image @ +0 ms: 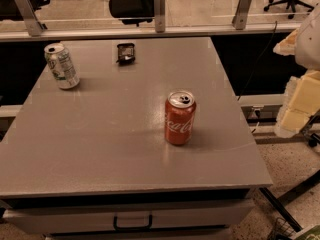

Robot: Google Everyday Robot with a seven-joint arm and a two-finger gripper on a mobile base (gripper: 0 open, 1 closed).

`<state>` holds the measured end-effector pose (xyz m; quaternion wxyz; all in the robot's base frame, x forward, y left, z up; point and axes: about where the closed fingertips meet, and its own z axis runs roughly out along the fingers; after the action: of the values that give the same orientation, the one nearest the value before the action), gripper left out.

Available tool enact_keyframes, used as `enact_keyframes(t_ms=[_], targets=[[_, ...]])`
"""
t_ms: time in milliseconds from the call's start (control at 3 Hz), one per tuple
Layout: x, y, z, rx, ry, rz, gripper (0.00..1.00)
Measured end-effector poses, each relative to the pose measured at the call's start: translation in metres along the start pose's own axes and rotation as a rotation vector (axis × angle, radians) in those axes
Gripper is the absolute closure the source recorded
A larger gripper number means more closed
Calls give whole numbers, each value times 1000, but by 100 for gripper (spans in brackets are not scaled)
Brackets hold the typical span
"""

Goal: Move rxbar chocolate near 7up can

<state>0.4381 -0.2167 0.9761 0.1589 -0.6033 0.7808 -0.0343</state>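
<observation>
The gripper [300, 101] is hovering right of the grey table [100, 149], and it is open.
The rxbar chocolate [126, 52] is lying near the far edge, apart from the 7up can [61, 65] standing far-left; a red can [180, 117] is sitting mid-table, office chairs [131, 4] beyond.

This looks like an office. Past the far edge of my grey table [100, 134], a low glass screen [200, 6] stands on metal posts [159, 9]. Behind it are black swivel chairs [131, 4] on a pale floor, one showing its castor base [290, 1]. Under the near edge is a drawer [190, 216] with a handle. My gripper [299, 101] hangs off the right edge, over speckled flooring [292, 156].
</observation>
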Motion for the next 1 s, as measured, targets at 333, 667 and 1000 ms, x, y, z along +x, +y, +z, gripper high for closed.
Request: enact_keyframes(t_ms=[333, 667, 1000], targets=[[-2, -2, 0, 4, -3, 1, 0], [-14, -17, 3, 24, -18, 8, 0], [-40, -55, 22, 0, -56, 32, 0]])
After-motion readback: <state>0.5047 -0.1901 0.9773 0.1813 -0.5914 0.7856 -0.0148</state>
